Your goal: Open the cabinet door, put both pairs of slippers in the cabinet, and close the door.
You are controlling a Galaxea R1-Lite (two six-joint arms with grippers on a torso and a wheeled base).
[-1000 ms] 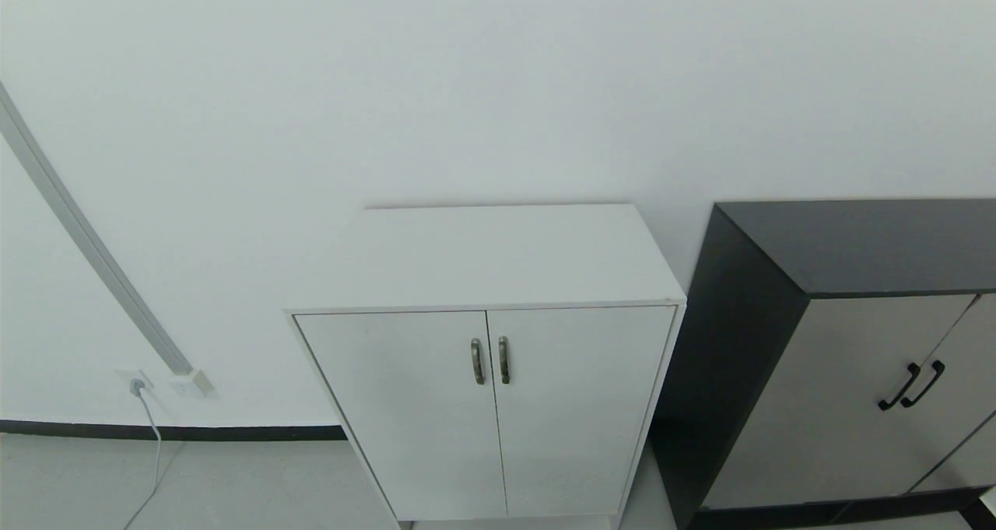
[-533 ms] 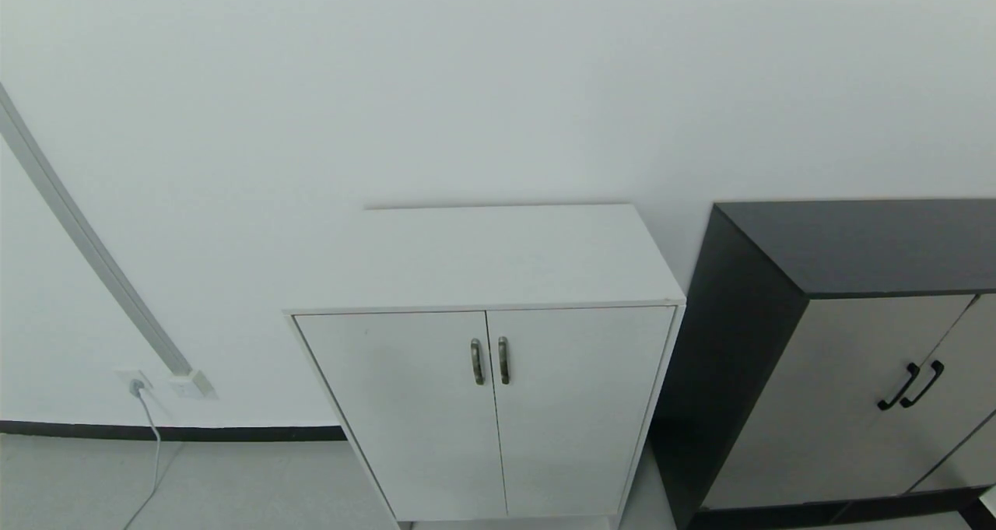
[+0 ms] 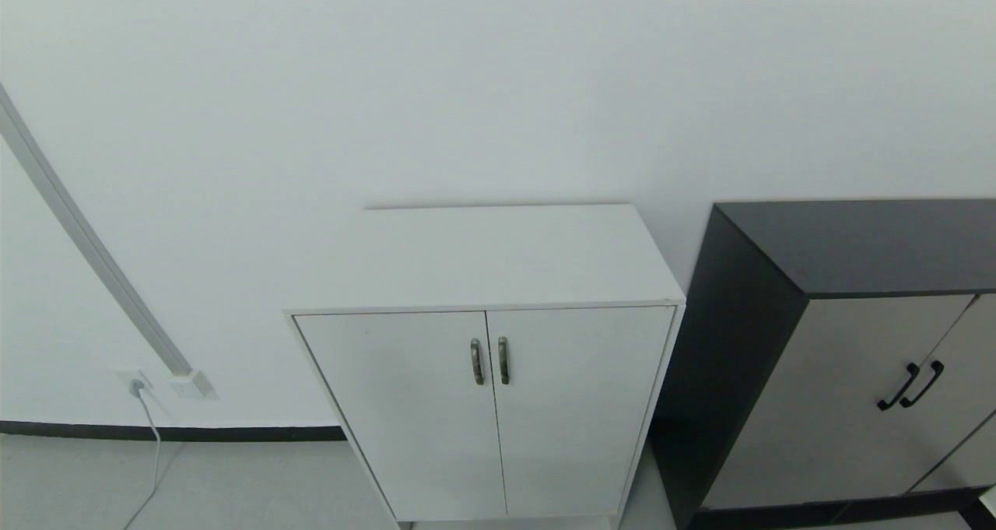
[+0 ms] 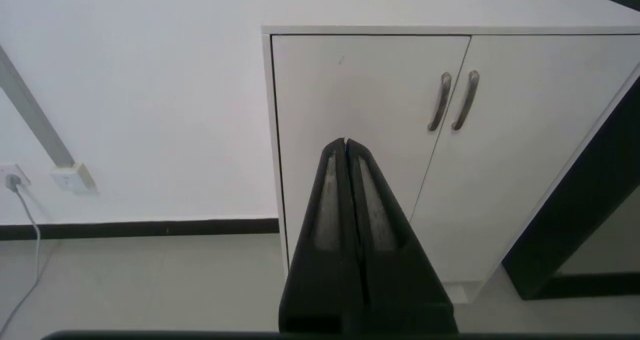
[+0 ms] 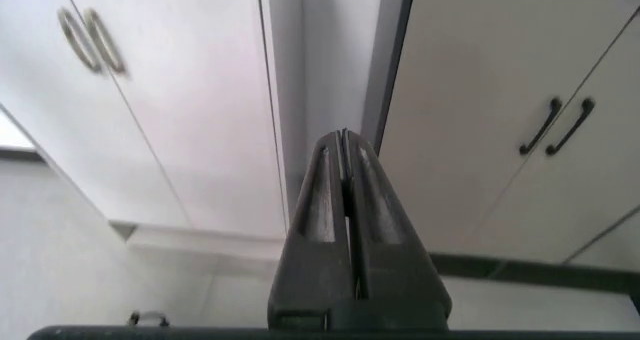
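White cabinet (image 3: 482, 257) shut, black cabinet (image 3: 759, 343) just beside; left fingers (image 4: 328, 215), right fingers (image 5: 322, 210) closed, empty.

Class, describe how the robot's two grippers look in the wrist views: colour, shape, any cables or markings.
The left gripper and right gripper look alike: matte black and wedge-shaped, widening from a narrow tip to a broad base. Each finger carries a long grey inset strip along its length. No cables or markings can be seen on them.
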